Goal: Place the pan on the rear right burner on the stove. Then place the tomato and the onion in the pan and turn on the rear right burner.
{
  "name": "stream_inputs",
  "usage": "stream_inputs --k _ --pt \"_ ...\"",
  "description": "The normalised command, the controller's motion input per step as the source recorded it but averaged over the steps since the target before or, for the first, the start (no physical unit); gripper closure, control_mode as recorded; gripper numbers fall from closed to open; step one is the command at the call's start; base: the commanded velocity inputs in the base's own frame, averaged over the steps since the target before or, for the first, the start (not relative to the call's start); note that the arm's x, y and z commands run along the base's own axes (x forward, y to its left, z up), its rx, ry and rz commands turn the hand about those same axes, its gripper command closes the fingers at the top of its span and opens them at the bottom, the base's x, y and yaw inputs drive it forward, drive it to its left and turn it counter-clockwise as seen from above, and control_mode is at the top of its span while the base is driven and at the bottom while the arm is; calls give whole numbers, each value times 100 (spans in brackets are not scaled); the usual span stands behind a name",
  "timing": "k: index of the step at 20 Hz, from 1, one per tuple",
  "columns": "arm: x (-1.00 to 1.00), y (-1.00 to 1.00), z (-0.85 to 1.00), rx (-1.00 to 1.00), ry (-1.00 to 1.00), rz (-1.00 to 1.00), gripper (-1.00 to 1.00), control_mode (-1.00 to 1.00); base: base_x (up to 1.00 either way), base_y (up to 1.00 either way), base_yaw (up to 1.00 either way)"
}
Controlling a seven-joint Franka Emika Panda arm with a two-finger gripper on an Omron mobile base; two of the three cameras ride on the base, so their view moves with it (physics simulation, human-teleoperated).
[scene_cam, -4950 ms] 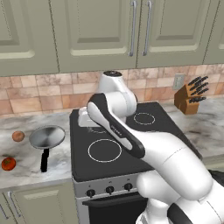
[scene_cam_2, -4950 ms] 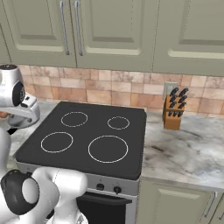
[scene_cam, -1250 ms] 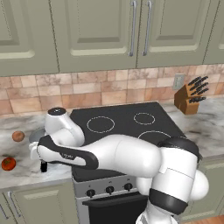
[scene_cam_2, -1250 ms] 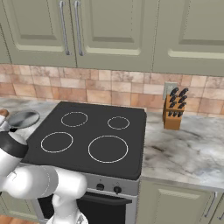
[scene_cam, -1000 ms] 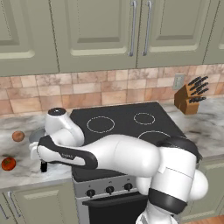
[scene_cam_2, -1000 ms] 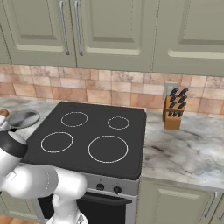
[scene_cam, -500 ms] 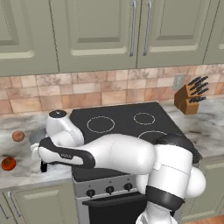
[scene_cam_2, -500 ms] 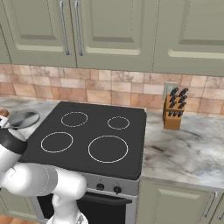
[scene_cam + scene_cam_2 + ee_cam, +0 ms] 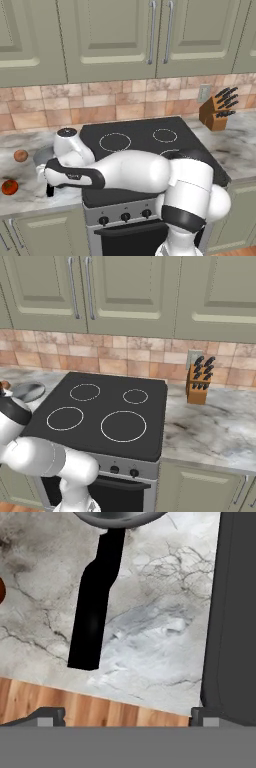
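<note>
The pan (image 9: 120,517) rests on the marble counter left of the stove (image 9: 150,150), its straight black handle (image 9: 96,602) running toward me in the hand view. My gripper (image 9: 127,716) hangs open above the handle's end, which lies nearer the left fingertip (image 9: 47,714). From the left base view my arm covers most of the pan (image 9: 41,155), with the gripper (image 9: 46,181) at the handle's tip. The tomato (image 9: 9,186) and the onion (image 9: 20,155) sit on the counter farther left. The rear right burner (image 9: 164,135) is bare, and the pan (image 9: 27,391) shows beside the stove.
A knife block (image 9: 217,107) stands on the counter right of the stove. The stove's black side edge (image 9: 235,612) lies close to the right of the gripper. The counter's front edge and wooden floor (image 9: 100,709) are just below it.
Five seconds ago the arm was above the stove; it has since swung left over the pan. Over the last second the hand sank slightly over the handle, jaws still open.
</note>
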Motion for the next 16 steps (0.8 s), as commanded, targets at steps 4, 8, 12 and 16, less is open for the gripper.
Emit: stream_inputs --k 4,8,12,16 --pt "8 11 -11 0 0 0 -100 -100 0 0 0" --pt "11 12 -7 0 0 0 -100 -100 0 0 0" --pt "15 11 -5 0 0 0 -100 -100 0 0 0" --pt "23 14 -9 0 0 0 -100 -100 0 0 0"
